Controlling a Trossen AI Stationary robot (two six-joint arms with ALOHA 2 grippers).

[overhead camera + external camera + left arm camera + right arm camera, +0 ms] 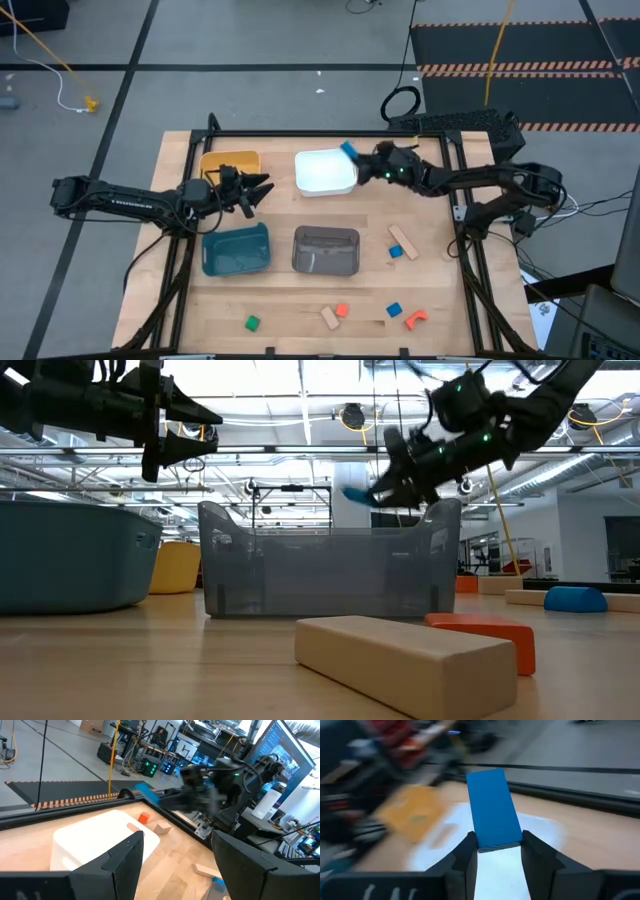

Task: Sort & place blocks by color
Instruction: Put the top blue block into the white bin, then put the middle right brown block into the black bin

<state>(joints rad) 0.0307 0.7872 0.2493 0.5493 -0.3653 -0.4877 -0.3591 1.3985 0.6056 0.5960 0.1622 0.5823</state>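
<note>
Right claw point(496, 851) is clamped on a blue bar point(493, 809), holding it in the air right at the white bin's point(325, 172) far right corner, the bar sticking out past the fingertips. Below it in the right wrist view: the white bin, with the yellow bin point(415, 811) beside it.

Left claw point(258, 191) hangs between the yellow bin and the teal bin point(237, 250), fingers spread apart, gripping nothing.

The grey bin point(326, 250) sits mid-worktop. To its right, a tan bar point(403, 240) with a small blue block point(395, 252) just beside it. Along the near edge: a green cube point(252, 322), a tan block point(329, 318) touching a red-orange one point(342, 310), another blue block point(394, 311) and the red-orange arch point(416, 319).
</note>
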